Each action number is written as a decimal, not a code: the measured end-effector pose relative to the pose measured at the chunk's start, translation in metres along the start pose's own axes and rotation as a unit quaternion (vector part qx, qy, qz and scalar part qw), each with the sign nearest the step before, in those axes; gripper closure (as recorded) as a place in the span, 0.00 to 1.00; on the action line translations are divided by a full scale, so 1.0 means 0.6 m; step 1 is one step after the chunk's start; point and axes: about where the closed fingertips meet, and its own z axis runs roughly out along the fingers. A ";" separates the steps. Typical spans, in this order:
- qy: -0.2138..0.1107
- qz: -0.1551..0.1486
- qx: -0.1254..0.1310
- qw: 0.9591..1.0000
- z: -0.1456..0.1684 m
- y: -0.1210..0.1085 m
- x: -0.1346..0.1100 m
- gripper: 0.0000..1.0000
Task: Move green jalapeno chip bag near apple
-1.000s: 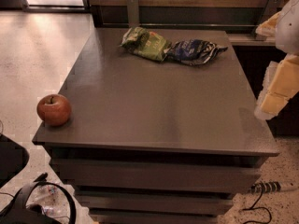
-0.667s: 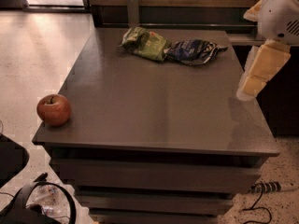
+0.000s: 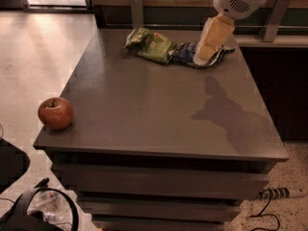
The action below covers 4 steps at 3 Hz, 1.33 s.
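Note:
The green jalapeno chip bag [image 3: 150, 44] lies wrinkled at the far middle of the brown table [image 3: 159, 109]. The red apple [image 3: 56, 113] sits at the table's near left corner, far from the bag. My gripper [image 3: 203, 57] hangs from the white arm at the top right, its tip high above the table, in front of the dark blue-and-white chip bag [image 3: 188, 53], to the right of the green bag. It hides part of the blue bag.
The arm casts a shadow on the table's right half. A wall rail runs behind the table. A dark counter stands to the right. Cables and a power strip [image 3: 274, 193] lie on the floor at the lower right, and black gear [image 3: 29, 211] at the lower left.
The gripper has swung from the table's right edge leftward and toward the far side, now in front of the blue bag in the view. The bags and the apple have not moved.

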 end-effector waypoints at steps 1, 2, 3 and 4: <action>-0.033 0.014 -0.001 0.999 0.077 -0.046 -0.047 0.00; -0.053 0.041 -0.020 0.998 0.169 -0.061 -0.070 0.00; -0.053 0.041 -0.020 0.998 0.168 -0.061 -0.071 0.00; -0.058 0.049 -0.013 0.997 0.201 -0.064 -0.083 0.00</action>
